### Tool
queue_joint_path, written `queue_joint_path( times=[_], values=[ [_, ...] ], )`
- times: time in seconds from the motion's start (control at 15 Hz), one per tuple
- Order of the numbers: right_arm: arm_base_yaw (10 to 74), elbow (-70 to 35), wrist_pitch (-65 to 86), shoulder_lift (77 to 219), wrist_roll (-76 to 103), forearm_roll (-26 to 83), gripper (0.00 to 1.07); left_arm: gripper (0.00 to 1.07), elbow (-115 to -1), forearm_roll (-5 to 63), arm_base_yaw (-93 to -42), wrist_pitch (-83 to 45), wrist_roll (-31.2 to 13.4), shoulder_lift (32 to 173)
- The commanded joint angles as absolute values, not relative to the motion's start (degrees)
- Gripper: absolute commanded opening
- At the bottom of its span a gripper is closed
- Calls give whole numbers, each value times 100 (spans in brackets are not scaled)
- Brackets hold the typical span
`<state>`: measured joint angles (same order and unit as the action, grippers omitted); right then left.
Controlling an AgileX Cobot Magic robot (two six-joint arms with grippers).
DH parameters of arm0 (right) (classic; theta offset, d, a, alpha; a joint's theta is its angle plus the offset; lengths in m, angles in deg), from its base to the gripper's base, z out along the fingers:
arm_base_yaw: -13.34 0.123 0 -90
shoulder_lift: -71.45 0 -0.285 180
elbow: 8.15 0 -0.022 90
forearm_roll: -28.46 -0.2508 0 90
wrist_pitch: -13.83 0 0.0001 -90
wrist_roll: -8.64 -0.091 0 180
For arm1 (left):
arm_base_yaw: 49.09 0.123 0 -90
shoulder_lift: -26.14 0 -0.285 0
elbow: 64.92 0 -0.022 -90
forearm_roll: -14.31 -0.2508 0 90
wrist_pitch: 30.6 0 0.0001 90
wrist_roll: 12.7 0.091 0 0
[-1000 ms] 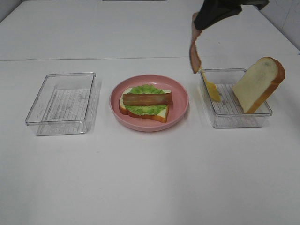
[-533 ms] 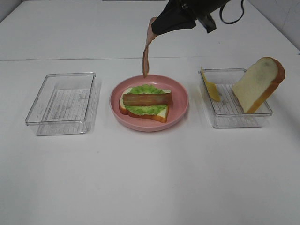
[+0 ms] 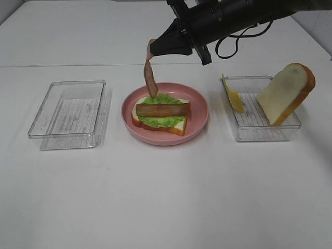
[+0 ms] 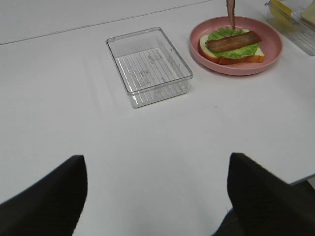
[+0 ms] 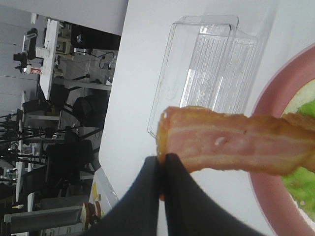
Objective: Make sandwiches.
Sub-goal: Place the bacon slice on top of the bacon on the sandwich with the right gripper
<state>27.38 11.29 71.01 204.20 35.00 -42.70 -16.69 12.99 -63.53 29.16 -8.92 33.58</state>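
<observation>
Pink round plate [image 3: 201,115] carries the half-built sandwich [image 3: 161,117]: a white bread slice with orange-brown crust [image 3: 175,126], ruffled green lettuce [image 3: 160,121] and one brown bacon strip [image 3: 162,109] laid across. My right gripper [image 3: 154,46] is clenched on the top end of a second bacon strip [image 3: 150,78], which hangs straight below it, tip just above the lettuce. Yellow cheese [image 3: 234,97] and the top bread slice [image 3: 286,94] wait in the clear plastic tray [image 3: 259,133] to that gripper's right. My left gripper [image 4: 156,196] hangs spread, holding nothing.

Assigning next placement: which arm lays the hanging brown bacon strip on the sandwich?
Right. Right gripper pinches the brown bacon strip over the round pink plate; left gripper is open, farther off.
</observation>
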Motion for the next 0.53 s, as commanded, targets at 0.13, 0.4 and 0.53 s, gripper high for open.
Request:
queue_joint_path(
  times=[0.13, 0.4, 0.53],
  values=[
    [2727, 1146, 7055, 20621, 3689, -4791, 0, 74, -1646, 1334, -6347, 2818, -898, 3249],
    [2727, 1146, 6924, 20764, 3792, -4860, 0, 74, -1646, 1334, -6347, 2818, -898, 3249],
    [2727, 1146, 6964, 20936, 3712, -4780, 0, 74, -1646, 1334, -6347, 2818, -898, 3249]
  ],
)
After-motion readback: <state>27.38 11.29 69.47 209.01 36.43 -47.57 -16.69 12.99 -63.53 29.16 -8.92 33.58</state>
